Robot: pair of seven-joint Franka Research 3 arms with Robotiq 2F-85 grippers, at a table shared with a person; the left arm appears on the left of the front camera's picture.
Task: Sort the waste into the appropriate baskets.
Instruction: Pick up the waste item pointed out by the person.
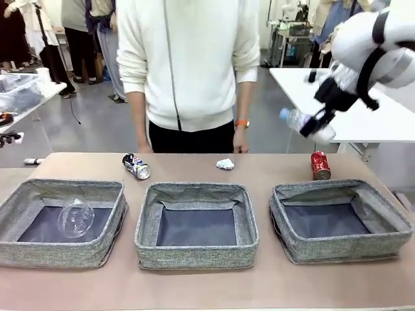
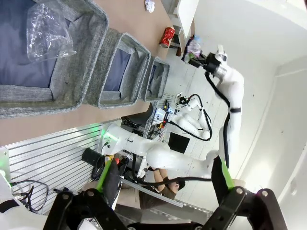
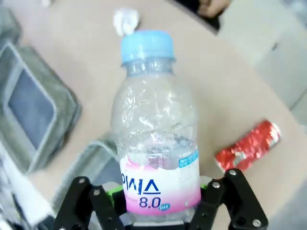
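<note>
My right fingers (image 3: 219,200) pinch the bottle (image 3: 156,143) high over the surface (image 1: 272,170); my left fingers (image 2: 102,178) are spread. One done: the cup (image 1: 76,218) in the left basket (image 1: 61,254). Left: red can (image 1: 320,164), printed can (image 1: 137,166), paper wad (image 1: 225,164).

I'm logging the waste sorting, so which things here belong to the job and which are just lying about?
Job: bottle in right claw, plastic cup in left basket, printed can, paper wad, red can, middle basket, right basket.
Lying about: marker at far left, white cup in the background.
</note>
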